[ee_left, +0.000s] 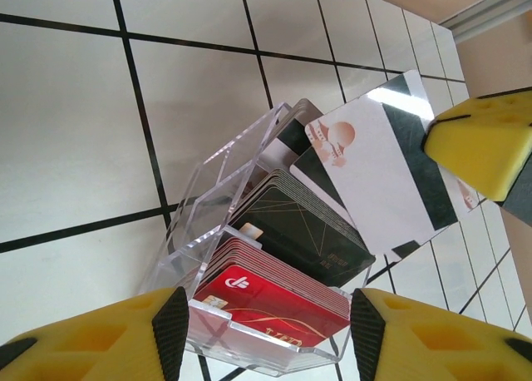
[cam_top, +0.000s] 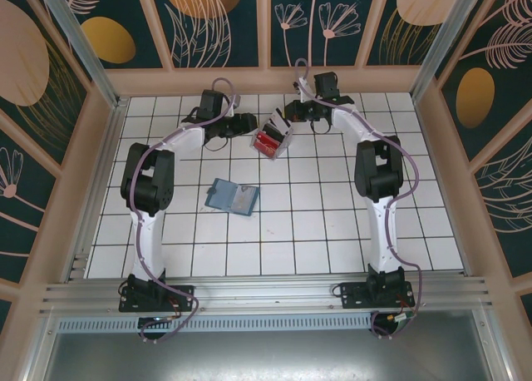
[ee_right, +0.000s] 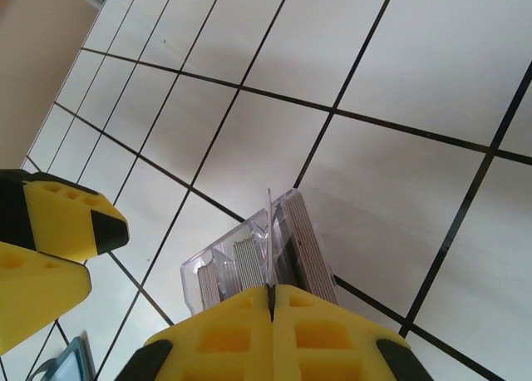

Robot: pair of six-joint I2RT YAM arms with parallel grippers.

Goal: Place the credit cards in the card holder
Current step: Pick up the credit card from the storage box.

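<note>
A clear plastic tray (cam_top: pixel 272 140) at the back middle holds the credit cards: a red stack (ee_left: pixel 274 294) in front and a dark stack (ee_left: pixel 299 223) behind. My left gripper (ee_left: pixel 262 331) hovers part open just left of the tray. My right gripper (ee_right: pixel 272 294) is shut on a pale card with a black stripe (ee_left: pixel 374 169), lifted at a slant, its lower corner still behind the dark stack. That card shows edge-on (ee_right: pixel 270 231) in the right wrist view. The teal card holder (cam_top: pixel 233 197) lies open on the tiles, nearer the arm bases.
The floor is white tile with dark grout lines, walled by wood rails (cam_top: pixel 266 80) at the back and sides. The two grippers sit close together by the tray. A corner of the card holder (ee_right: pixel 73 360) shows below the left gripper's fingers (ee_right: pixel 62 223).
</note>
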